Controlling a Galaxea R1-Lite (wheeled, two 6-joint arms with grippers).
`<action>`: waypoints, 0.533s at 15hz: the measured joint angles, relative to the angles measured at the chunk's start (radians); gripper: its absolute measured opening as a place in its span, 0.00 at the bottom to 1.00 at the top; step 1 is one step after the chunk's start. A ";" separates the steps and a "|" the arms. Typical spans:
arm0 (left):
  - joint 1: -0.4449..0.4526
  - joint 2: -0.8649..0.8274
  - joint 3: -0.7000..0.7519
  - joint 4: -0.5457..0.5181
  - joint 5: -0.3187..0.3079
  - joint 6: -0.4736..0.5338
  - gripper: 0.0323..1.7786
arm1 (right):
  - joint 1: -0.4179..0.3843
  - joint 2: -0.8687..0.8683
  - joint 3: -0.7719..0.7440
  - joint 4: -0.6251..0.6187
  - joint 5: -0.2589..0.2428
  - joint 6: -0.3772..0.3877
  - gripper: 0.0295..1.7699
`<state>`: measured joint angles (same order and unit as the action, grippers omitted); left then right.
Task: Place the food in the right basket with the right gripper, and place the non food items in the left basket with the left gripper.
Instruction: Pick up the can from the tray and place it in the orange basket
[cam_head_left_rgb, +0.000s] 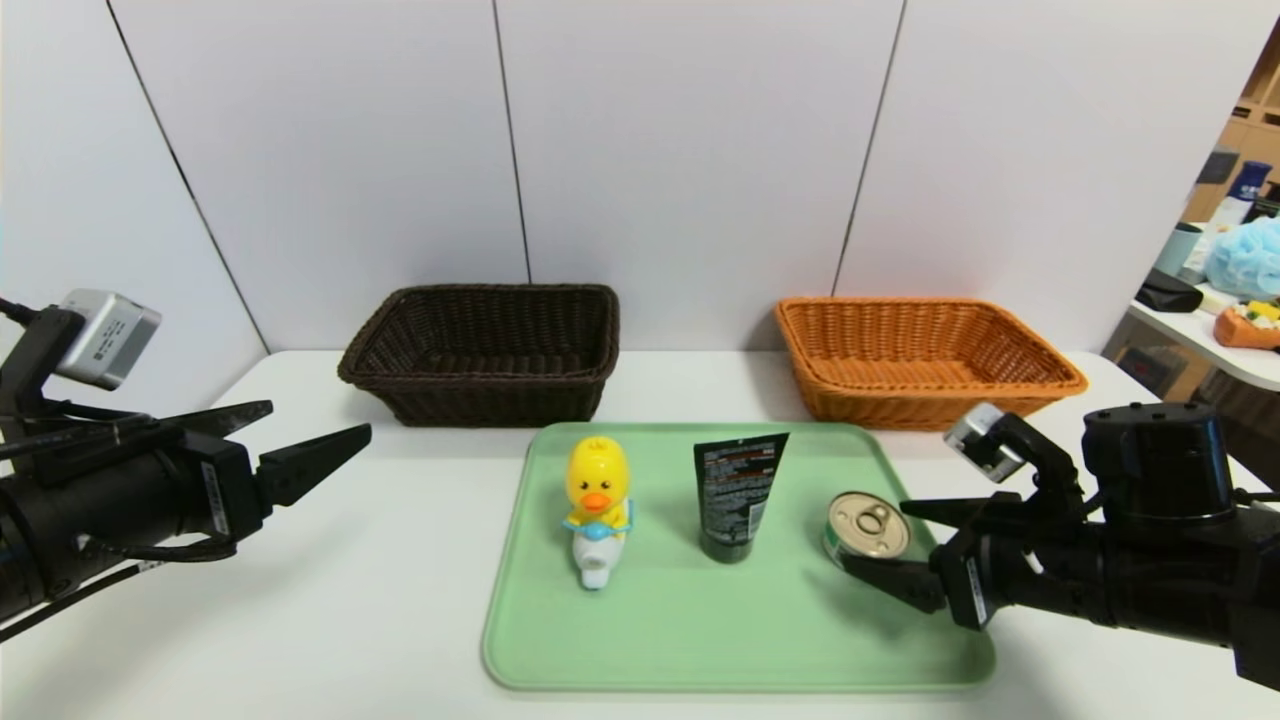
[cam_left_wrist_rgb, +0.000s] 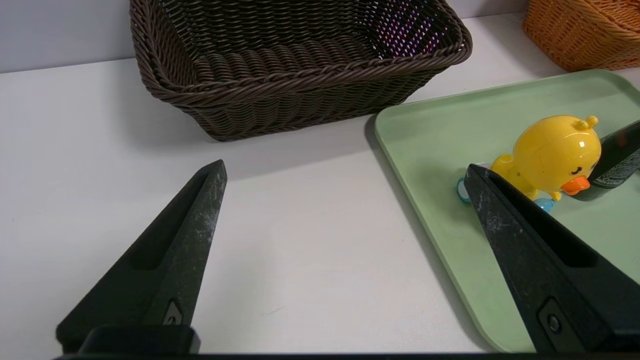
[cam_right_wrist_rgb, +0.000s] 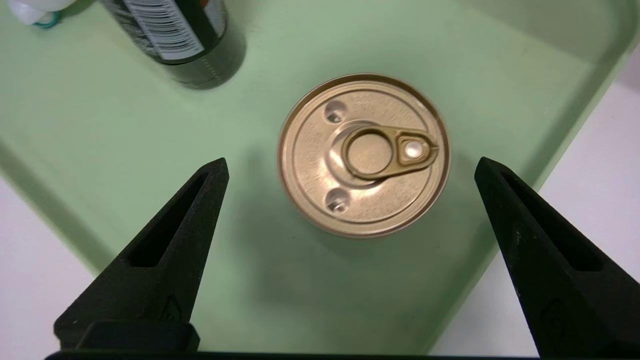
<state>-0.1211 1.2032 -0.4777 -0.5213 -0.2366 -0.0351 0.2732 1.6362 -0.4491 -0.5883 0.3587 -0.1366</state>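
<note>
On the green tray (cam_head_left_rgb: 700, 640) stand a yellow duck toy (cam_head_left_rgb: 597, 500), a black tube (cam_head_left_rgb: 738, 490) on its cap, and a gold-lidded food can (cam_head_left_rgb: 867, 527). My right gripper (cam_head_left_rgb: 875, 540) is open just above and short of the can (cam_right_wrist_rgb: 364, 154), fingers wide to either side, touching nothing. My left gripper (cam_head_left_rgb: 315, 430) hangs open over the bare table left of the tray, holding nothing; the duck (cam_left_wrist_rgb: 552, 152) shows past one fingertip. The dark brown basket (cam_head_left_rgb: 485, 350) sits back left, the orange basket (cam_head_left_rgb: 920, 355) back right.
White wall panels close off the table's far edge behind the baskets. A side table with clutter (cam_head_left_rgb: 1235, 290) stands off to the far right. Bare white tabletop (cam_head_left_rgb: 330, 600) lies left of the tray.
</note>
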 joint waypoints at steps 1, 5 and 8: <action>0.000 0.000 0.002 0.000 0.000 -0.001 0.95 | 0.000 0.016 -0.022 0.025 -0.009 -0.001 0.96; 0.000 -0.002 0.004 0.000 0.000 -0.013 0.95 | -0.001 0.064 -0.109 0.156 -0.039 -0.001 0.96; 0.000 -0.002 0.006 0.000 0.000 -0.021 0.95 | 0.000 0.093 -0.157 0.183 -0.042 -0.002 0.96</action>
<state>-0.1211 1.2013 -0.4715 -0.5213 -0.2366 -0.0562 0.2736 1.7294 -0.6062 -0.4051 0.3164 -0.1389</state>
